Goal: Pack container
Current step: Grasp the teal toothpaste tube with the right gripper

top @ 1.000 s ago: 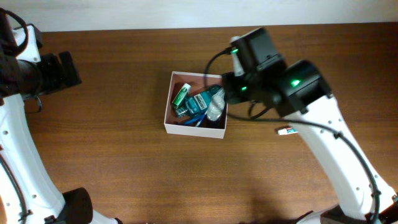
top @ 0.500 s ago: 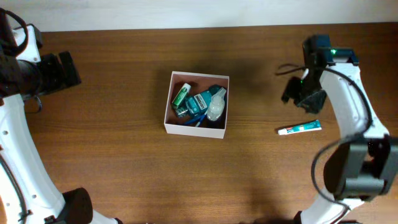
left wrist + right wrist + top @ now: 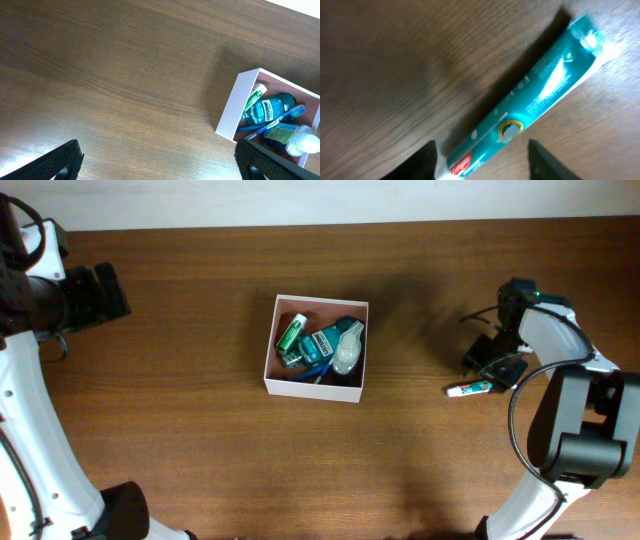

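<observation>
The container (image 3: 271, 345) is a square white box, pinkish-brown inside, at the table's middle; it also shows in the left wrist view (image 3: 234, 109). It holds a green-white tube (image 3: 291, 333), a teal mouthwash bottle (image 3: 322, 343), a blue toothbrush and a pale bottle (image 3: 346, 358). A teal and white toothpaste tube (image 3: 468, 389) lies on the table at the right, close up in the right wrist view (image 3: 530, 102). My right gripper (image 3: 482, 157) is open, its fingers on either side of the tube just above it; overhead it is over the tube (image 3: 497, 370). My left gripper (image 3: 160, 162) is open and empty at the far left.
The dark wooden table (image 3: 200, 430) runs across the view, with its back edge against a white wall (image 3: 300, 200). My left arm (image 3: 60, 295) stays at the far left, well away from the box.
My right arm has swung from over the box to the right side and come down over the toothpaste tube. The left arm has not moved.
</observation>
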